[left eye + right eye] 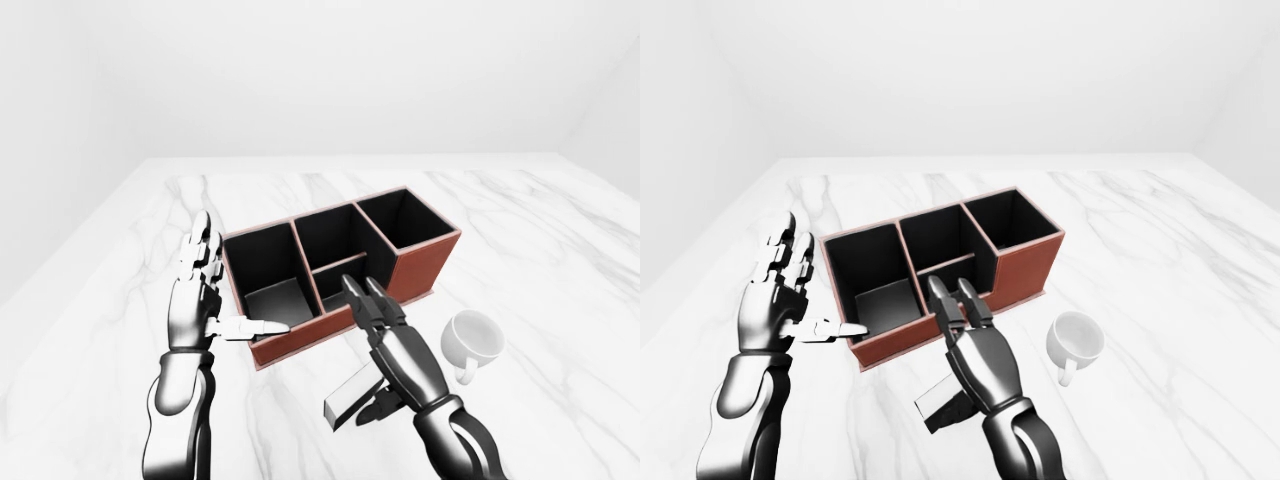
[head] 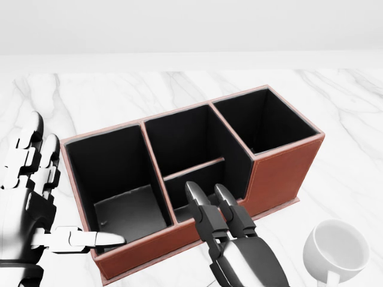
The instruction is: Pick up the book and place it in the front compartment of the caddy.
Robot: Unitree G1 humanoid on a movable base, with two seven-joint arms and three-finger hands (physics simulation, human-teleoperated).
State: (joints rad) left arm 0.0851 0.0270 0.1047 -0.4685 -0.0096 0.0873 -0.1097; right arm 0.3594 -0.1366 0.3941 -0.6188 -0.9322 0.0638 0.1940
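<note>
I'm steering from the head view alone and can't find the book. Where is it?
Observer: The book is under the palm of the right hand, below your view's bottom edge.
Operator: Is it in the caddy yet?
Observer: No. In the left-eye view it sits tilted, outside the caddy, below the long wall toward the bottom of the picture.
Operator: Is it gripped?
Observer: The thumb lies against it while the two long fingers stretch straight over the caddy wall. I cannot tell whether the grip is firm.
Operator: Is the mug in the way?
Observer: The mug stands upright on the table, to the right of that hand and apart from the book.
</note>
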